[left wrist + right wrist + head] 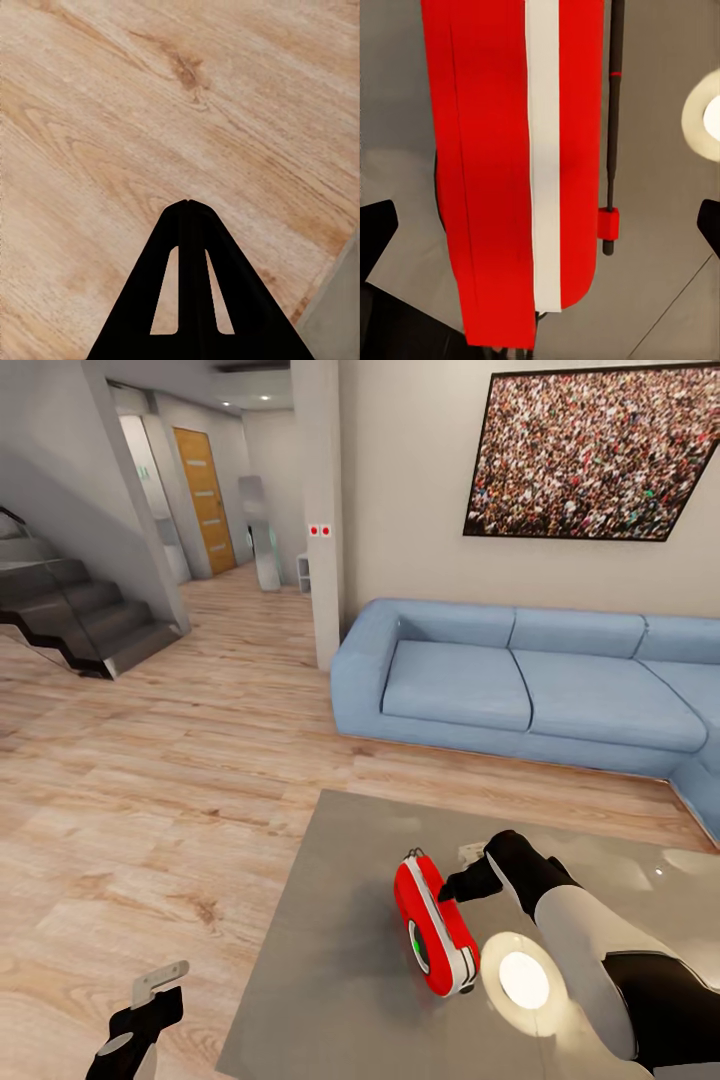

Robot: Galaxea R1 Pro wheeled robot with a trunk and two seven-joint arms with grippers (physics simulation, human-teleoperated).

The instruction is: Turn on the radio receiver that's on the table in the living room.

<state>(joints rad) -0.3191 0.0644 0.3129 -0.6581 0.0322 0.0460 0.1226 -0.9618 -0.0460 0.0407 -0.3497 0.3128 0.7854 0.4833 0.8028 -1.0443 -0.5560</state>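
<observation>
Radio receiver (435, 928) stands on edge on the worktop (330, 980), in front of the blue sofa (520, 680). Right hand (462, 885) is spread wide, straddling the radio receiver, fingers clear of its sides. Left hand (188, 202) is clenched over the floor (150, 780), beside the worktop.

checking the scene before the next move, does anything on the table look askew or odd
Nothing looks damaged or spilled. The radio receiver stands on the table, set at a slant to the table's edges. The right hand is open at the radio's side. A bright round glare on the glossy top is only a reflection.
</observation>
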